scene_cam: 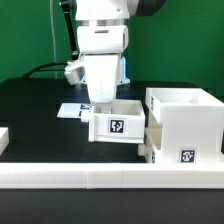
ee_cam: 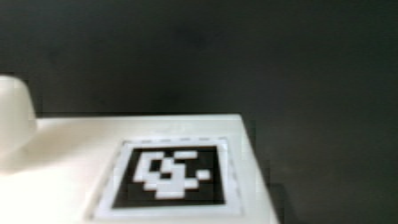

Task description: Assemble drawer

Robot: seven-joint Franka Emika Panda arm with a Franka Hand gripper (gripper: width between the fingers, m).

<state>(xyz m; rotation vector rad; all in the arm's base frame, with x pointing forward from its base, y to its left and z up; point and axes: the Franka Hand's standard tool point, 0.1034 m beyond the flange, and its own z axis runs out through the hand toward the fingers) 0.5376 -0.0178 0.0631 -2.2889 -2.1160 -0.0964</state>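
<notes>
In the exterior view, a long white rail [scene_cam: 60, 182] is seen running along the near edge of a black table [scene_cam: 30, 110]. Just behind it, toward the exterior view's right, the tall white housing [scene_cam: 183, 125] is placed, with a black-and-white tag on its front. Just left of it, a small open-top tray [scene_cam: 118, 121] is held in the air, tag facing forward. The gripper [scene_cam: 101, 102] is lowered at the tray's far wall; its fingers are clamped on it. Farther back, a flat marker board [scene_cam: 70, 110] is laid. In the wrist view, the tray's tag [ee_cam: 169, 172] is shown blurred.
</notes>
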